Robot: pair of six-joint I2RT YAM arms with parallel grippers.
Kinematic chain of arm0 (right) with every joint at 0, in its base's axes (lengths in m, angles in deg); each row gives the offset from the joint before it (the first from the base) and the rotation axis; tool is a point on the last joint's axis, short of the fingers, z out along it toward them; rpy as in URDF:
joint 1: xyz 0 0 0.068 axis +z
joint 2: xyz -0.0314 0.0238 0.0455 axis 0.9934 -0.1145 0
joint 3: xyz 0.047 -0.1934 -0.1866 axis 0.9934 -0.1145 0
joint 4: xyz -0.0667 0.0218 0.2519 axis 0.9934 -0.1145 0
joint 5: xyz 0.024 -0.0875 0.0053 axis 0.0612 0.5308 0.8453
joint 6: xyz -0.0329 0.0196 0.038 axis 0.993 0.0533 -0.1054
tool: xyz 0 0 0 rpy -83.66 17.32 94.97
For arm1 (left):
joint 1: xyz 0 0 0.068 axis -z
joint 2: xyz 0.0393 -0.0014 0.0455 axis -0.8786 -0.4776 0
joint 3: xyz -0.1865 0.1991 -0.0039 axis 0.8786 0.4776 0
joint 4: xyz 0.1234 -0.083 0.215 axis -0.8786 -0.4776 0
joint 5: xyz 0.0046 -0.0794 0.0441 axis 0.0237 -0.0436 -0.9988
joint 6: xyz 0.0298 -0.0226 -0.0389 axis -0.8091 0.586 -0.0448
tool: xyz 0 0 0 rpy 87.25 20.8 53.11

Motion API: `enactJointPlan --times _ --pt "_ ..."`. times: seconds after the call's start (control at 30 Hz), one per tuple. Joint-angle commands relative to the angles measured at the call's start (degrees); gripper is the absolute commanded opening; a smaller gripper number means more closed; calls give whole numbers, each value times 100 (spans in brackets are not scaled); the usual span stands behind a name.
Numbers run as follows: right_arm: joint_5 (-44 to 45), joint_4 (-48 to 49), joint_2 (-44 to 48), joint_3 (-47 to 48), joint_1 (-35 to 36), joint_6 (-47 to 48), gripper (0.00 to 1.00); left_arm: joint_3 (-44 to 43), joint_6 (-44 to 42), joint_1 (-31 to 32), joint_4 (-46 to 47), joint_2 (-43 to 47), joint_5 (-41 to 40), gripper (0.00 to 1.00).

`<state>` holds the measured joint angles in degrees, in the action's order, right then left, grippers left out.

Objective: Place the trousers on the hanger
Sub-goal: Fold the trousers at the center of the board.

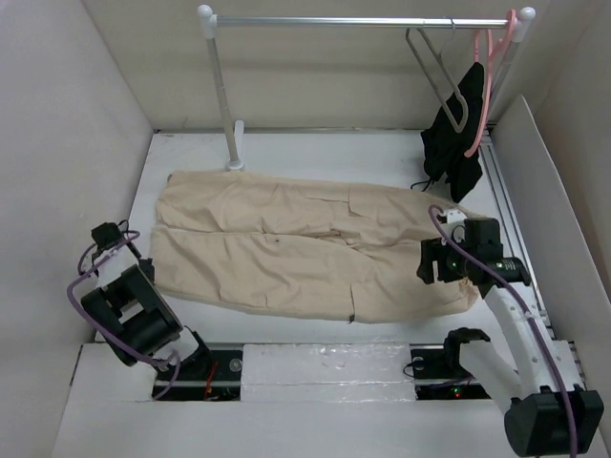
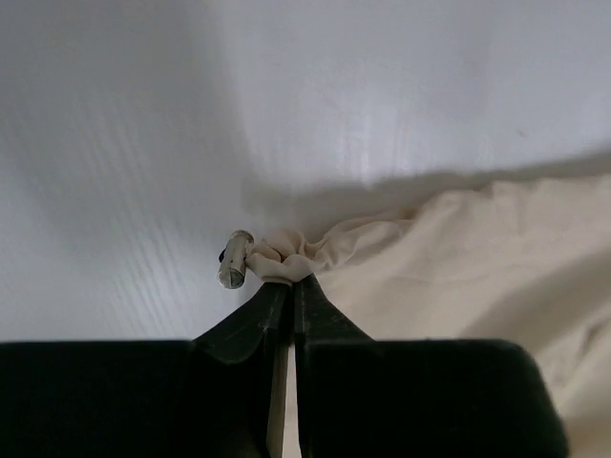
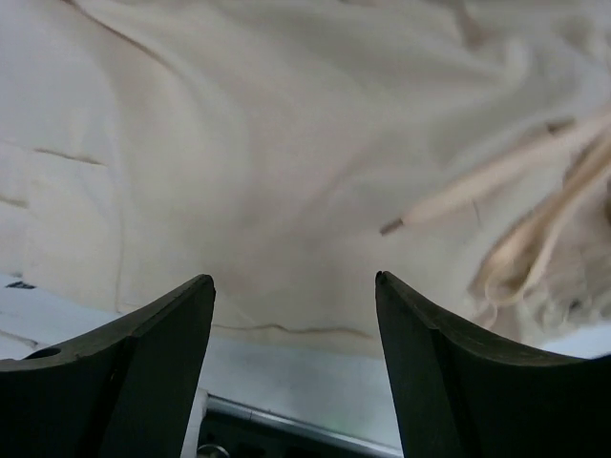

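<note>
Pinching: left tool (image 2: 289, 284) pressed together on a bunched hem corner of the trousers (image 1: 286, 243), probably to lift that leg end off the desk (image 1: 315, 153).
Right tool (image 3: 296, 281): spread wide, hovering over the waist end, seemingly lining up a second hold so the cloth rises evenly.
Trousers: light beige, flat, legs side by side, stretched between both tools.
Drawstring (image 3: 477, 186): loose, just ahead of the right tool.
Hanger (image 1: 434, 76): grey wire, hooked on the rail (image 1: 363, 21), well beyond the right tool.
</note>
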<state>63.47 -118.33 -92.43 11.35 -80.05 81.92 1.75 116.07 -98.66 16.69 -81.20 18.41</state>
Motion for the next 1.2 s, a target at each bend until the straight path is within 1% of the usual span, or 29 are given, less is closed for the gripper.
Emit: enactJointPlan --times 0.0,0.03,0.07,0.1,0.13,0.17,0.2,0.23,0.27,0.33,0.37,0.4,0.47,0.5,0.53,0.6,0.7,0.73,0.87,1.0,1.07,1.13,1.17 --pt "469 -649 -88 -101 -434 -531 73 -259 -181 317 120 914 360 0" --pt "574 -703 -177 -66 -600 -619 72 -304 -164 439 128 1178 386 0" --pt "741 -764 -265 -22 -741 -611 71 -305 -138 554 181 1711 438 0" --pt "768 -852 -509 91 -907 -785 70 -305 -120 712 207 1960 552 0" --pt "830 -896 -651 153 -1066 -813 69 -339 -94 835 199 2171 553 0" --pt "882 -923 -800 180 -1398 -813 68 -462 -6 967 7 2382 492 0" --pt "909 -923 -967 180 -1558 -865 66 -463 99 1151 -12 2489 614 0" --pt "962 -914 -1291 137 -1725 -900 66 -428 161 1153 40 2603 684 0" --pt "1075 -897 -1616 93 -2066 -1031 66 -288 257 1153 241 2848 1016 0" --pt "1102 -905 -1758 188 -2489 -1050 65 -313 293 1153 260 2920 1063 0" --pt "1137 -949 -2056 224 -2743 -1059 65 -444 267 1153 191 2903 1089 0" --pt "1147 -932 -2172 250 -3320 -1050 65 -524 276 1205 164 2885 1107 0" --pt "1286 -801 -2356 277 -3702 -1068 66 -699 337 1468 242 2833 1072 0" --pt "1348 -678 -2392 259 -3756 -1251 62 -744 450 1539 286 2806 1089 0" --pt "1784 -686 -2384 338 -3757 -1435 59 -831 486 1609 382 2676 1124 0" --pt "2069 -694 -2070 312 -3564 -1996 55 -928 504 1610 418 2499 1247 0" --pt "2149 -703 -1945 172 -3379 -2393 56 -1078 487 1697 418 2218 1187 0" --pt "2131 -703 -1979 154 -3222 -2438 57 -1078 478 1784 410 2174 1143 0" --pt "2193 -607 -2260 180 -2668 -2492 62 -938 513 1785 594 2016 1177 0" --pt "1938 -291 -2542 84 -2667 -2395 63 -815 487 1785 682 1963 880 0" --pt "1876 -185 -2682 -13 -2667 -2369 61 -797 478 1733 735 1875 835 0" --pt "1894 -71 -2788 -5 -2667 -2307 49 -797 443 1602 761 1813 782 0" --pt "1920 -79 -2823 57 -2667 -2272 39 -823 434 1601 735 1726 773 0"
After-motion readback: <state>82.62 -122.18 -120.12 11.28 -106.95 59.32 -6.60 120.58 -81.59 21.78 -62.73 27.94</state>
